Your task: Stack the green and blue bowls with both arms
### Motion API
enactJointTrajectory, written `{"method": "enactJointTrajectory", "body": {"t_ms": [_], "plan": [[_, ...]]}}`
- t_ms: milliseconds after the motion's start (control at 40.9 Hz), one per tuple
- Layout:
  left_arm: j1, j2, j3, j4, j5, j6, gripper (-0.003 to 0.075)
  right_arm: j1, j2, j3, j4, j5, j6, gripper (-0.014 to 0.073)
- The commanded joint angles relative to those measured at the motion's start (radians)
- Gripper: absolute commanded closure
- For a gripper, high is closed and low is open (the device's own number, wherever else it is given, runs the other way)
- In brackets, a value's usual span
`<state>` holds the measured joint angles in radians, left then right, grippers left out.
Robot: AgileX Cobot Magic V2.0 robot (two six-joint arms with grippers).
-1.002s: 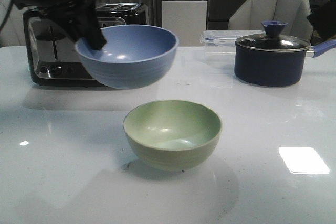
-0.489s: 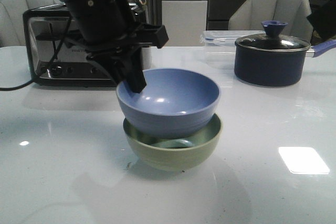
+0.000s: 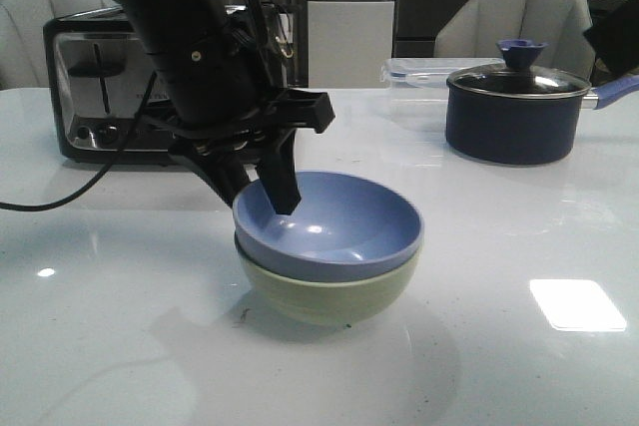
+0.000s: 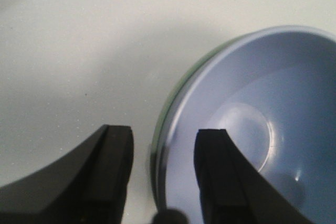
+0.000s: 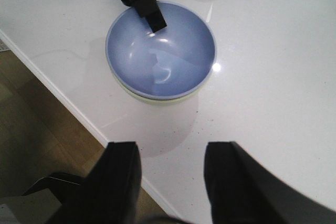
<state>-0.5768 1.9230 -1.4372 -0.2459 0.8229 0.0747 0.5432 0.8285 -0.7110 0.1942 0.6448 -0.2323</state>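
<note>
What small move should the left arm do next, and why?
Probably lift the left gripper straight up, clear of the rim. The blue bowl already sits nested in the green bowl, and in the left wrist view the fingers stand open on either side of the rim, so nothing seems left to hold. The right gripper hovers open, apart.

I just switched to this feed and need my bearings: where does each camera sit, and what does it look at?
Front: looks forward over the table at the blue bowl nested in the green bowl; the left arm's pincer straddles the rim.
Left wrist: close above the blue bowl; open fingers show.
Right wrist: high above the bowls; its own open pincer shows.
All three share the blue bowl.
</note>
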Motion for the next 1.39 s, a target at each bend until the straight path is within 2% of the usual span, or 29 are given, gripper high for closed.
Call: {"method": "enactJointTrajectory", "body": {"t_ms": [0,244,635,1002,1270,1368], "plan": [[-0.007,-0.1,-0.033,-0.014,-0.052,0.02,0.033,0.002,-0.002,-0.027,0.002,-0.056,-0.01,0.018],[-0.007,-0.32,0.023,0.093,-0.045,0.027,0.033,0.002,-0.002,-0.027,0.002,-0.056,-0.01,0.018],[-0.007,-0.832,0.365,0.201,-0.08,0.027,0.033,0.002,-0.002,-0.027,0.002,-0.056,-0.01,0.018],[-0.007,-1.279,0.647,0.21,-0.072,0.027,0.033,0.002,-0.002,-0.027,0.002,-0.057,-0.01,0.018],[-0.005,-1.376,0.746,0.222,-0.072,0.022,0.0332,0.001,-0.002,-0.027,0.001,-0.056,-0.01,0.018],[-0.005,-1.374,0.763,0.279,-0.072,-0.049,0.0358,0.0,-0.002,-0.027,-0.019,-0.056,-0.01,0.018]]}}
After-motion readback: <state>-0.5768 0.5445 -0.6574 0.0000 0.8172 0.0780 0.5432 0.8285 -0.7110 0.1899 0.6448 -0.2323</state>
